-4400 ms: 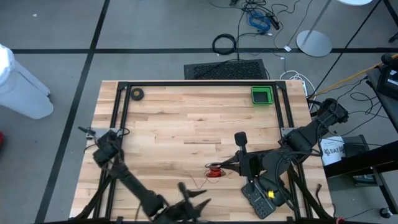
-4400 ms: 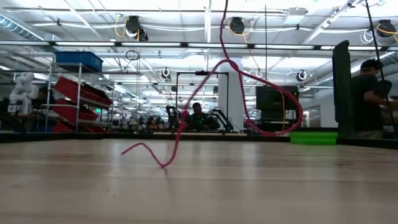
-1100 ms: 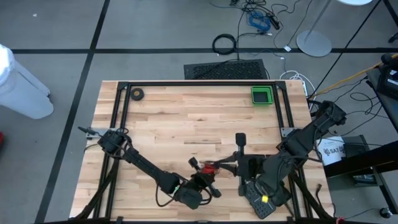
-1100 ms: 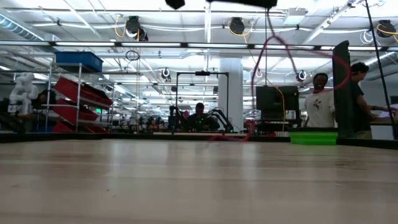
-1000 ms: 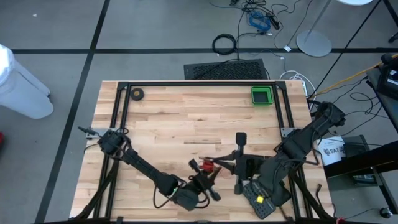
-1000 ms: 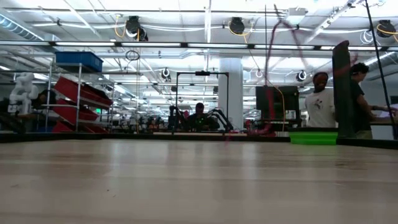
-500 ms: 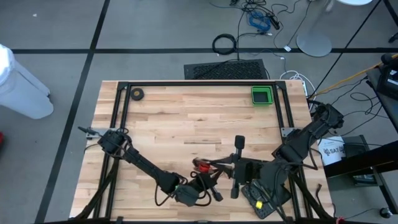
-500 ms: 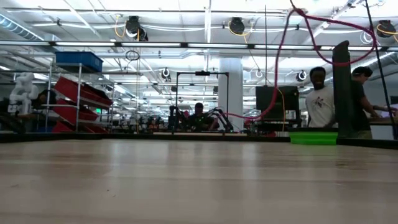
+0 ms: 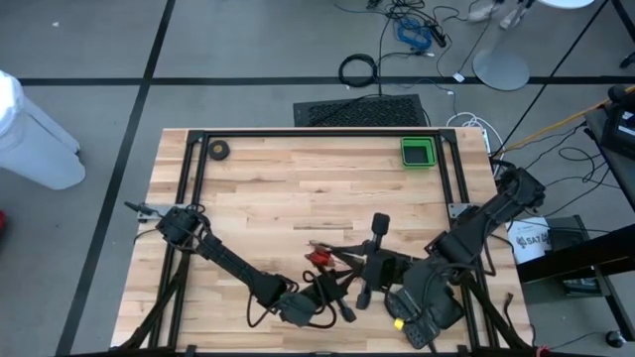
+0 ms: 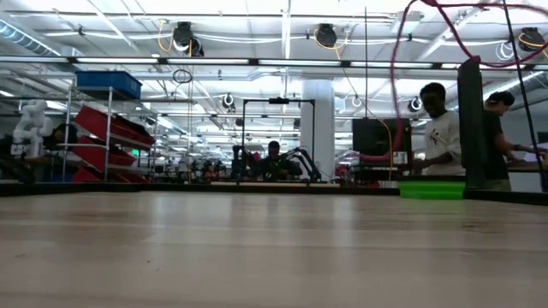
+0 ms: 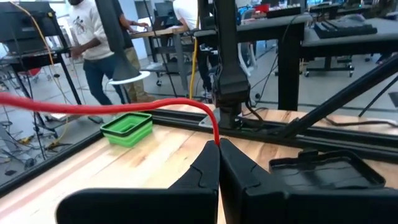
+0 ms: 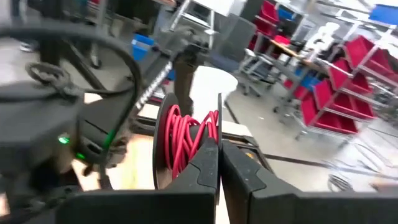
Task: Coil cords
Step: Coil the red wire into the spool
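Left end effector (image 11: 218,163) pinches the red cord (image 11: 124,107); right end effector (image 12: 218,163) is clamped on the reel (image 12: 183,138), both at the table's (image 9: 298,188) near middle. Slack loops overhead — it could snag or slip off the reel's edge.

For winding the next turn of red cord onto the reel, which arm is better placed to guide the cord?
Left. The left gripper is shut on the red cord, just beside the reel. The right gripper is shut on that reel, so it should only hold.
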You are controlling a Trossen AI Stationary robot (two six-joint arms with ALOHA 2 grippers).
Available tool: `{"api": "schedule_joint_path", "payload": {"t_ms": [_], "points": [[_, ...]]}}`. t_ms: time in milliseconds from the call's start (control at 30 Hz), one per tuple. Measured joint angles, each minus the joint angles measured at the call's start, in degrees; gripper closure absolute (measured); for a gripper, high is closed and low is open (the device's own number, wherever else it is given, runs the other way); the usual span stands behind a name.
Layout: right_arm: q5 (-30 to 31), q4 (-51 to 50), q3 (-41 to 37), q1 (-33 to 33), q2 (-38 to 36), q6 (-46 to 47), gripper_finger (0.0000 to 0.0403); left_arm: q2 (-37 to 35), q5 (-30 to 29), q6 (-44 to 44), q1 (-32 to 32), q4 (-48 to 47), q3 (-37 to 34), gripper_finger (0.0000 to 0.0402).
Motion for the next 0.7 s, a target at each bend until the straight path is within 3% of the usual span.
{"api": "schedule_joint_path", "payload": {"t_ms": [200, 433, 700], "points": [[1.7, 0.0, 0.0, -1.1, 1.0, -0.2, 0.0403, 0.0, 3.2, -0.1, -0.1, 0.6, 0.0, 0.0402], [10.8, -0.2, 0.0, -1.3, 1.0, -2.6, 0.0403, 0.0, 10.8, -0.2, -0.1, 1.1, 0.0, 0.0402], [11.3, -2.8, 0.0, -1.3, 1.0, -1.2, 0.0403, 0.0, 12.0, 4.4, -0.2, 3.9, 0.1, 0.0402]]}}
